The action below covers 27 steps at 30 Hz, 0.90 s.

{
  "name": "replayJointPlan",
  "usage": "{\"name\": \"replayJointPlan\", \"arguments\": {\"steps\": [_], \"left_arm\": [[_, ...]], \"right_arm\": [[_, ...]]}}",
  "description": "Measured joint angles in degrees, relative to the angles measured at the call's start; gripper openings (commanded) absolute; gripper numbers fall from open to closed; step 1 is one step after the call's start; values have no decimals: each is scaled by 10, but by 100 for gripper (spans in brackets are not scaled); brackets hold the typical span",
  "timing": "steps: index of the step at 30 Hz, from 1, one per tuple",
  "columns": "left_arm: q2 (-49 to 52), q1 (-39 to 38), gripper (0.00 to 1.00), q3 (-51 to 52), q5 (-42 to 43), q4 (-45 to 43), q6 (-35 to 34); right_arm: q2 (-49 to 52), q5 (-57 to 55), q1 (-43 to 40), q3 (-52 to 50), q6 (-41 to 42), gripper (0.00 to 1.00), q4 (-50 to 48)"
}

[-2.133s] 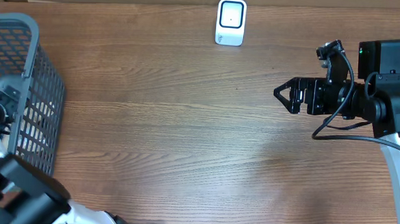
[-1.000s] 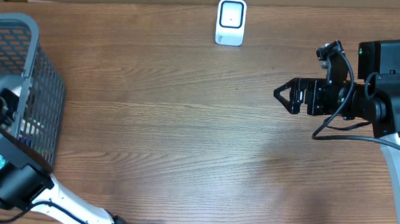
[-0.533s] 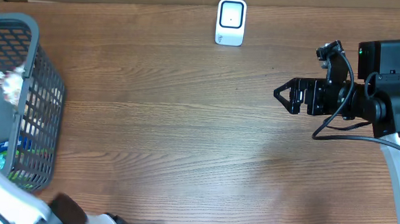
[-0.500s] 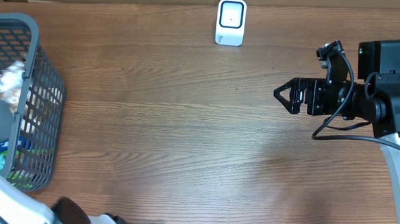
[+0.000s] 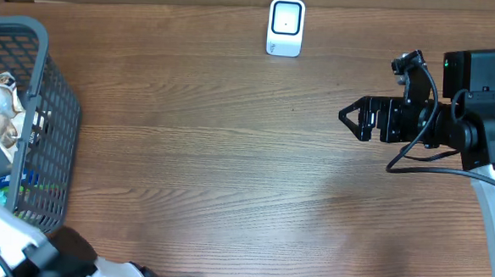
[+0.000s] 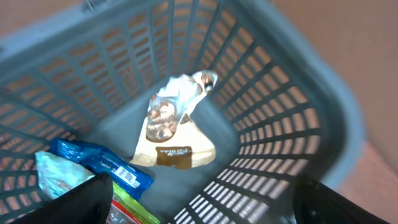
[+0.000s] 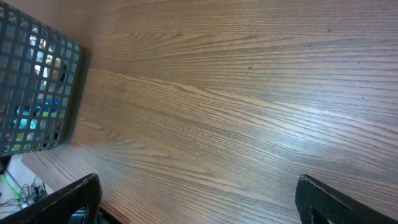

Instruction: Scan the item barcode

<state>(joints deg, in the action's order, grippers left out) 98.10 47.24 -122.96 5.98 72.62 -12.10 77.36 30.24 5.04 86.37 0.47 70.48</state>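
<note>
A cream pouch (image 6: 174,134) with a brown label lies inside the grey basket (image 6: 280,124), apart from any finger. The overhead view shows the same pouch (image 5: 2,117) at the basket's right side. My left gripper (image 6: 199,211) hovers above the basket, open, with nothing between its fingers; overhead shows only its arm (image 5: 21,245) at the near left corner. The white scanner (image 5: 286,26) with a blue-rimmed window stands at the table's far edge. My right gripper (image 5: 355,117) hangs open and empty over the right side of the table, its black fingertips (image 7: 68,199) above bare wood.
The basket (image 5: 41,34) at the left table edge also holds a blue packet (image 6: 102,168), a teal packet (image 6: 53,174) and a green and red packet (image 6: 127,208). The basket's mesh wall (image 7: 37,87) shows at the far left of the right wrist view.
My left arm has risen higher over the basket, and its jaws now stand open. The cream pouch has appeared in the basket. The right arm is still.
</note>
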Motion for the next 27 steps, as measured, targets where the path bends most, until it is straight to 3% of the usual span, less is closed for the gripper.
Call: {"name": "replayJointPlan", "arguments": {"steps": [8, 10, 27], "left_arm": [[119, 0, 90, 0, -2, -46, 0], [154, 0, 99, 0, -2, -64, 0], [347, 0, 100, 2, -40, -101, 0]], "right_arm": [[0, 0, 0, 0, 0, 100, 0], [0, 0, 0, 0, 0, 100, 0], [0, 0, 0, 0, 0, 100, 21]]}}
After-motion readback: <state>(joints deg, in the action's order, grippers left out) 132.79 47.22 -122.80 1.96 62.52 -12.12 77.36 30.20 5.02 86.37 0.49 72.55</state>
